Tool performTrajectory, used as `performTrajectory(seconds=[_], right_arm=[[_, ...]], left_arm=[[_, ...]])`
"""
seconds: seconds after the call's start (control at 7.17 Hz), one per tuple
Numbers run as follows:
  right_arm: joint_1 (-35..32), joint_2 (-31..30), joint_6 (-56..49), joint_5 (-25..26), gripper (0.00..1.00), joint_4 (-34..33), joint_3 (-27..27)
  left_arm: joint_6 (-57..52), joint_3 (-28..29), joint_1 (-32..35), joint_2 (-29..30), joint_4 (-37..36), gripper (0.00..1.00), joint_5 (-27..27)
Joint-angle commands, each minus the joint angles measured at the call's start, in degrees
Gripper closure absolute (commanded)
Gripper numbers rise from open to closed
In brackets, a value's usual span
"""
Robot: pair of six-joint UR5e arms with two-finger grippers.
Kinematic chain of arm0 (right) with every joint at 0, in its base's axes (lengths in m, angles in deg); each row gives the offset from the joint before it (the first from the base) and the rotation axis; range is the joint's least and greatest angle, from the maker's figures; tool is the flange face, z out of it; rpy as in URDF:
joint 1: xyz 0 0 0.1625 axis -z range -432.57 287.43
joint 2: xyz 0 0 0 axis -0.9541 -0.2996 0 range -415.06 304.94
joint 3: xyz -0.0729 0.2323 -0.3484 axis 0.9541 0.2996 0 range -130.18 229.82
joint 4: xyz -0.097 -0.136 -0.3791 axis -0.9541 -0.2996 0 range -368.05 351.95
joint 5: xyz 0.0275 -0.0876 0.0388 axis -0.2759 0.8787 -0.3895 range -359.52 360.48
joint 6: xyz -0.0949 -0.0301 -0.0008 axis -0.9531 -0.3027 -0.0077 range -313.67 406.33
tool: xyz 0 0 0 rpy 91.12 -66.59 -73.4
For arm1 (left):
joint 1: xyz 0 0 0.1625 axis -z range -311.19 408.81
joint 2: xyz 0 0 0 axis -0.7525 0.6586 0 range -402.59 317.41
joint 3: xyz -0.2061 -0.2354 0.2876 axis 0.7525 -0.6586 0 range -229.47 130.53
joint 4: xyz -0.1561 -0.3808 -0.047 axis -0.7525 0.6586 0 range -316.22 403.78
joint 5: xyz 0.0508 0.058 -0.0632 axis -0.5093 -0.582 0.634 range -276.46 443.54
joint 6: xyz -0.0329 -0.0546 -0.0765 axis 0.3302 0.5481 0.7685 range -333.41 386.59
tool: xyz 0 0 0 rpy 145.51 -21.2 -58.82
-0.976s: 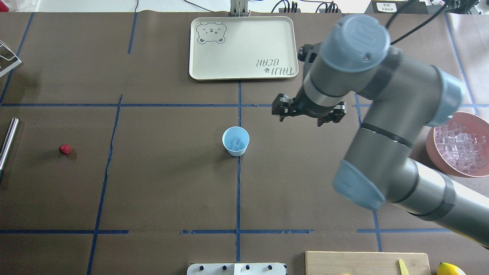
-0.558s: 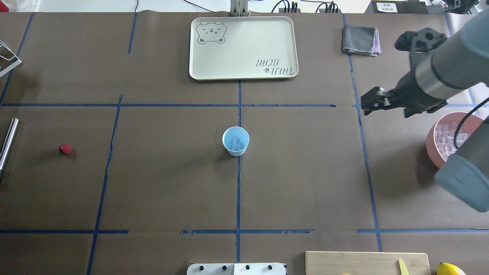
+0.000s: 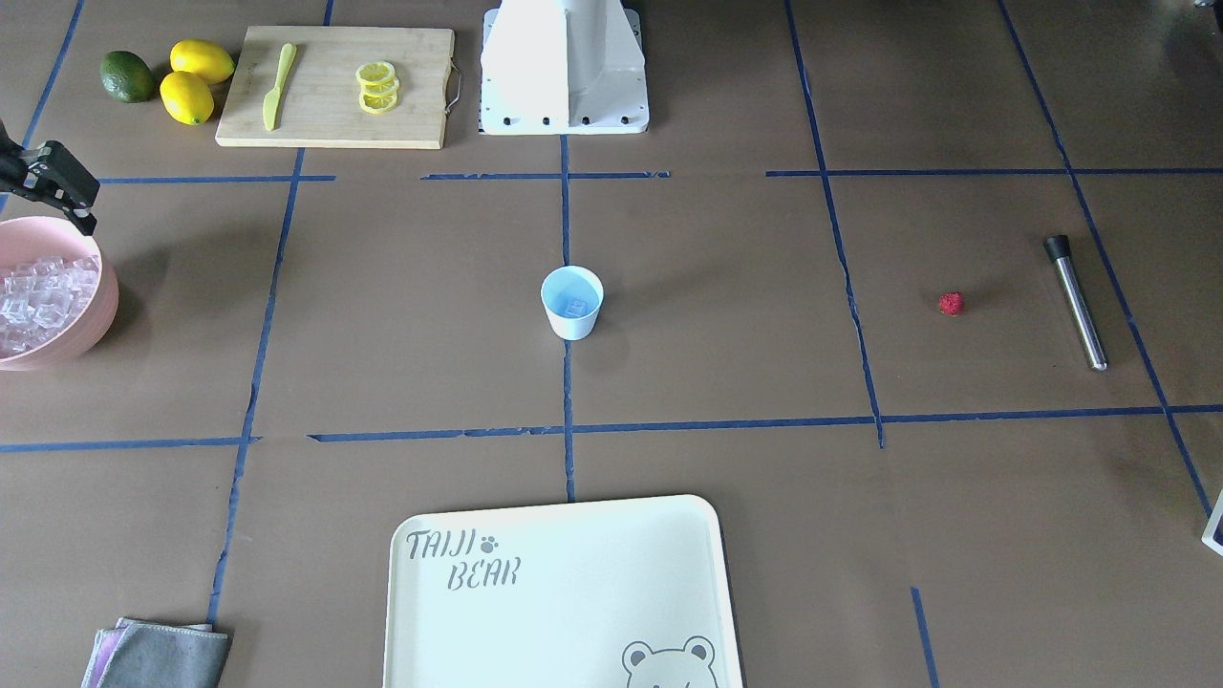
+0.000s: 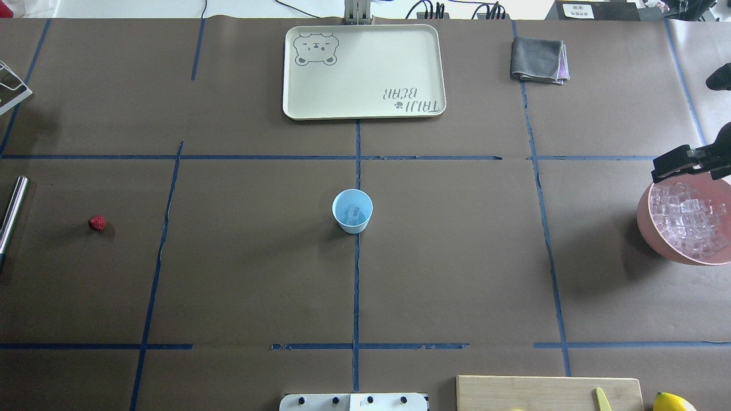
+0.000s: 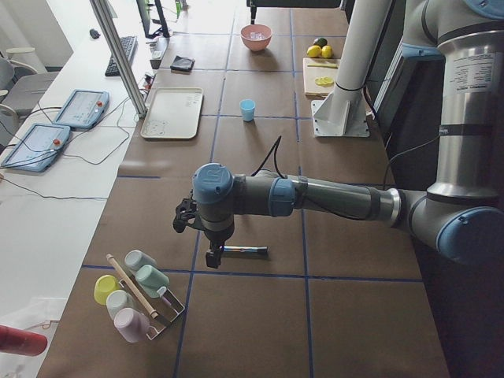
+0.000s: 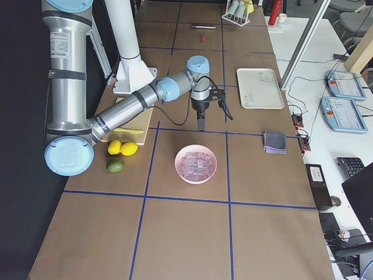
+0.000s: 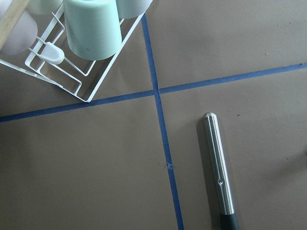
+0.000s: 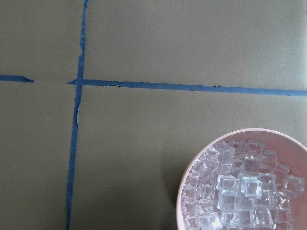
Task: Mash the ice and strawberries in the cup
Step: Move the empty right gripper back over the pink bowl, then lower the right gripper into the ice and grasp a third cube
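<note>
The cup (image 4: 352,211) stands at the table's centre, light blue outside and inside, with clear ice (image 4: 354,214) in it; it also shows in the front view (image 3: 572,303). The strawberry (image 4: 97,222) lies alone at the far left. My right gripper (image 6: 201,119) hangs open and empty at the far rim of the pink bowl (image 4: 645,222); only one of its fingers (image 4: 677,161) shows overhead. My left gripper (image 5: 206,248) hovers over a metal muddler (image 7: 218,167); I cannot tell whether it is open or shut.
The pink bowl (image 8: 192,167) holds many ice cubes. A cream tray (image 4: 363,71) and a grey cloth (image 4: 537,58) lie at the far side. A cutting board (image 3: 334,86) with lemon slices, lemons (image 3: 196,81) and a cup rack (image 5: 138,295) are also here.
My right arm has swung from beside the cup to the right edge, over the pink bowl's rim. The cup, its ice and the strawberry have not moved.
</note>
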Motion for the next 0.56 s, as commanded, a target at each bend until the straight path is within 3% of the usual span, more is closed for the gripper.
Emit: performTrajectory(seconds=[0.0,0.42], right_arm=[[-1.1,-3.6,-1.3,-0.2,0.01,10.0,6.6],[-1.0,-4.7,-3.3,-0.1,0.01,15.8,14.2]], left_arm=[[0.0,0.0,0.0,0.0,0.0,0.0,0.0],[0.0,0.0,0.0,0.1,0.0,0.0,0.0]])
